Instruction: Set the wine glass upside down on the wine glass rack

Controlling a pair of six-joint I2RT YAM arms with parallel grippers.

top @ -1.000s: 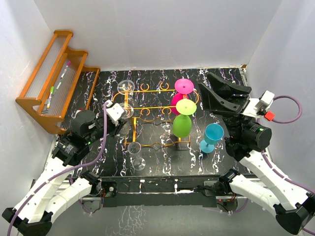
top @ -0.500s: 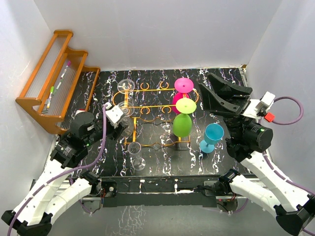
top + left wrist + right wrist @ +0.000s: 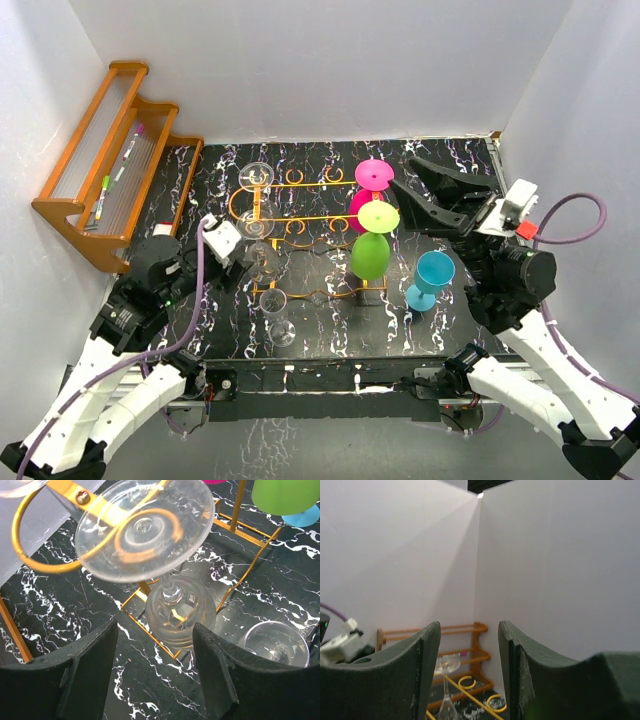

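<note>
The gold wire wine glass rack (image 3: 305, 222) stands mid-table. A clear wine glass (image 3: 172, 605) hangs upside down from a ring at its left end (image 3: 262, 240), foot up, bowl below. My left gripper (image 3: 155, 672) is open just in front of that glass, fingers apart and touching nothing; from above it sits at the rack's left side (image 3: 245, 268). My right gripper (image 3: 408, 174) is open and empty, raised at the rack's right end and aimed at the far wall (image 3: 470, 626).
Another clear glass (image 3: 256, 175), a pink glass (image 3: 373, 175) and a green glass (image 3: 372, 245) also hang on the rack. A clear glass (image 3: 275, 312) and a blue glass (image 3: 430, 278) stand upright near the front. A stepped wooden shelf (image 3: 115, 150) holds pens at back left.
My left gripper has opened and drawn back toward the near left, leaving the clear glass hanging in the rack. The right gripper has tilted slightly.
</note>
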